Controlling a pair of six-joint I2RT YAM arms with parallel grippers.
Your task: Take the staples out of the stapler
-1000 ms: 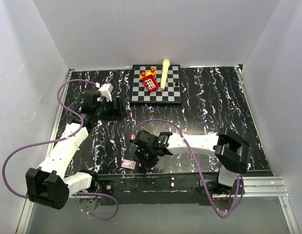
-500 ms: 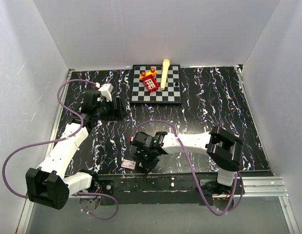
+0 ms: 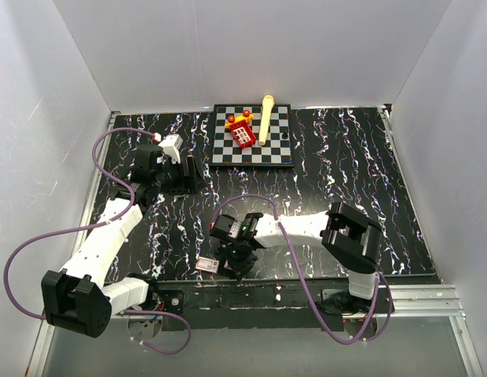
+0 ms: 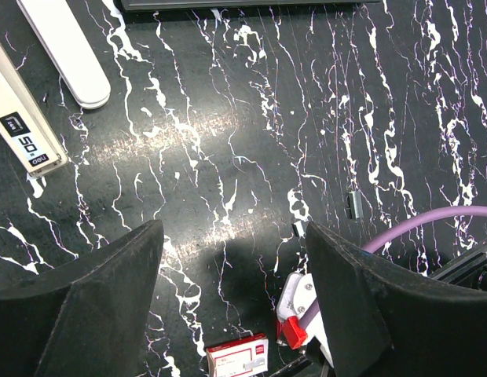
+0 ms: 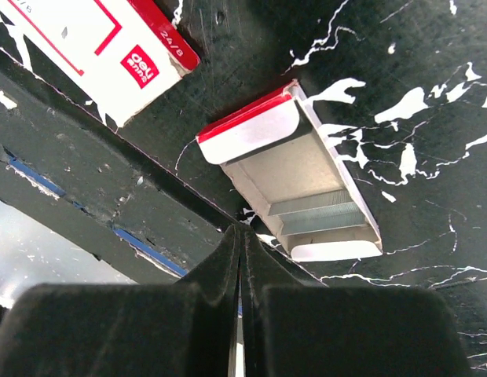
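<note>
Looks like the pull-out step, with the tray (image 5: 287, 169) lying open just beside the box (image 5: 86, 39), staples (image 5: 318, 214) bare inside it, right gripper (image 5: 239, 236) clenched empty at its edge and left gripper (image 4: 236, 259) spread idle well beyond the box; calls next for nudging that strip free.

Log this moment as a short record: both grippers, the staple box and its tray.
left gripper: open, empty, over bare table
right gripper: shut, holding nothing, low at the table's near edge
tray: slid out of its box, beside the right fingertips; contact unclear
staple block: lying in the tray's end nearest the fingertips
red-and-white box: flat on the table, apart from the tray
</note>
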